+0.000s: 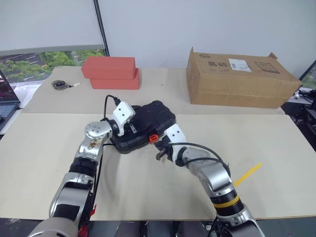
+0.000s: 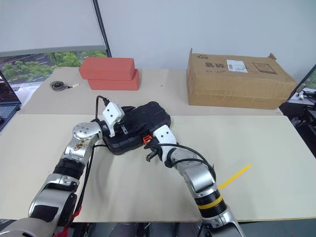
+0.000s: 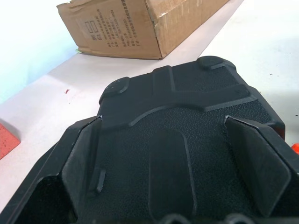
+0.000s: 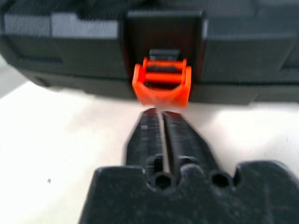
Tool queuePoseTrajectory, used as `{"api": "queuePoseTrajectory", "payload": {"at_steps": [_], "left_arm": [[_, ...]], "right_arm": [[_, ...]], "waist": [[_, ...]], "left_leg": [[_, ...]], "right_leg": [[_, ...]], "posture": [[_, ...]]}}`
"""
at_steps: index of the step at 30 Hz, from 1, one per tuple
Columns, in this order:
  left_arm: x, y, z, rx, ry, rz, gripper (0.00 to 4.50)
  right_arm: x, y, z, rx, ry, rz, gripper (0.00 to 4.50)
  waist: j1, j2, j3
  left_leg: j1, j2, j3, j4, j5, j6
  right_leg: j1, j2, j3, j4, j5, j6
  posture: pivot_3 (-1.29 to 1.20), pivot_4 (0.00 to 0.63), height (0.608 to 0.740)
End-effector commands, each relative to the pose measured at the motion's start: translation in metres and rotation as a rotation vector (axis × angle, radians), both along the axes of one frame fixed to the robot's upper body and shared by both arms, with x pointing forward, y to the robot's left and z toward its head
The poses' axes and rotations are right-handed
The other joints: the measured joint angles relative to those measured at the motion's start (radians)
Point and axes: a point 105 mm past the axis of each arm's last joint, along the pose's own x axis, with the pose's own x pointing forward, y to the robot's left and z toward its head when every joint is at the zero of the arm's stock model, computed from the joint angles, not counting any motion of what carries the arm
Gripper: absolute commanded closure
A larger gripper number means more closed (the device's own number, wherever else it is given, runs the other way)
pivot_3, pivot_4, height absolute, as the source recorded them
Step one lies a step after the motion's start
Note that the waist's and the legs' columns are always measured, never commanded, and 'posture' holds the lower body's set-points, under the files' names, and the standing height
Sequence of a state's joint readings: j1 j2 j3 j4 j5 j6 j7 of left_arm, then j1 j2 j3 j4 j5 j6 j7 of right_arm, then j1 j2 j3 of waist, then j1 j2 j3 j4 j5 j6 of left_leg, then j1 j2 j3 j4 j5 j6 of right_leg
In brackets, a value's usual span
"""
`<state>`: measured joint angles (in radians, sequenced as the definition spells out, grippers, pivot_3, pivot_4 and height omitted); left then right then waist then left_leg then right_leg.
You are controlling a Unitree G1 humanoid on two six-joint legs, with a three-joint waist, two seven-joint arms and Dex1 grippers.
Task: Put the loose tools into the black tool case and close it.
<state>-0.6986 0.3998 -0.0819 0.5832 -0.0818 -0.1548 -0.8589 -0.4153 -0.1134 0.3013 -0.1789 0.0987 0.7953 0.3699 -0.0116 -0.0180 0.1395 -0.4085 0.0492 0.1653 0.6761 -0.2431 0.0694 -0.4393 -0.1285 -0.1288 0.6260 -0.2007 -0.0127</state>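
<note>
Nearest me, my right jaws (image 4: 161, 122) are pressed fully together with nothing between them, tips aimed straight at the small orange plastic latch (image 4: 161, 87) on the near edge of the rounded black moulded plastic tool case (image 1: 145, 126). The tips sit just below the latch, very close; I can't say for certain they touch it. The latch looks tilted out from the case wall, so I judge it not yet snapped home.

A little farther in, on the left, my left jaws (image 1: 129, 122) are spread wide, both black fingers (image 3: 84, 163) lying flat on the textured lid and pinning it down. They grip nothing; they just rest on the case.

The case sits mid-counter, lid down on its base. No screwdrivers, knife or tape roll lie loose on the pale beige counter (image 1: 276, 148) around it, so my read is the packing is done and the lid is lowered. What's left is the latch: push it up until it clicks, then let go with both arms.

Far left, a small round dark tape measure (image 1: 60, 85) with a cord sits untouched. To the right of it, two stacked red boxes (image 1: 110, 72). Far right, a long brown cardboard box (image 1: 239, 79).
</note>
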Motion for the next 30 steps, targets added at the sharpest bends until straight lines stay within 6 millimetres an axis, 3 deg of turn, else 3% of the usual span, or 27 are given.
{"api": "queuePoseTrajectory", "payload": {"at_steps": [1,9,30], "left_arm": [[-0.005,0.004,-0.034,0.047,0.115,0.011,0.0],[-0.007,0.004,-0.037,0.048,0.126,0.012,0.0],[-0.01,0.003,-0.043,0.045,0.144,0.009,0.0]], "right_arm": [[0.005,0.006,0.029,0.06,-0.111,0.002,4.43],[0.006,0.01,0.055,0.095,-0.182,0.004,4.43],[0.008,0.023,0.077,0.143,-0.257,0.033,4.43]], "waist": [[0.0,0.0,0.0],[-0.001,0.0,0.0],[-0.006,0.001,0.0]], "left_leg": [[0.0,0.0,0.0,0.0,0.0,0.0],[0.0,0.0,0.0,0.0,0.0,0.0],[0.0,0.001,0.0,-0.001,0.0,-0.001]], "right_leg": [[0.0,0.0,0.0,0.0,0.0,0.0],[-0.001,0.0,0.0,0.0,0.0,0.0],[-0.002,0.0,-0.001,0.0,0.0,0.0]], "posture": [[0.0,0.15,0.712],[0.0,0.15,0.712],[0.0,0.15,0.712]]}}
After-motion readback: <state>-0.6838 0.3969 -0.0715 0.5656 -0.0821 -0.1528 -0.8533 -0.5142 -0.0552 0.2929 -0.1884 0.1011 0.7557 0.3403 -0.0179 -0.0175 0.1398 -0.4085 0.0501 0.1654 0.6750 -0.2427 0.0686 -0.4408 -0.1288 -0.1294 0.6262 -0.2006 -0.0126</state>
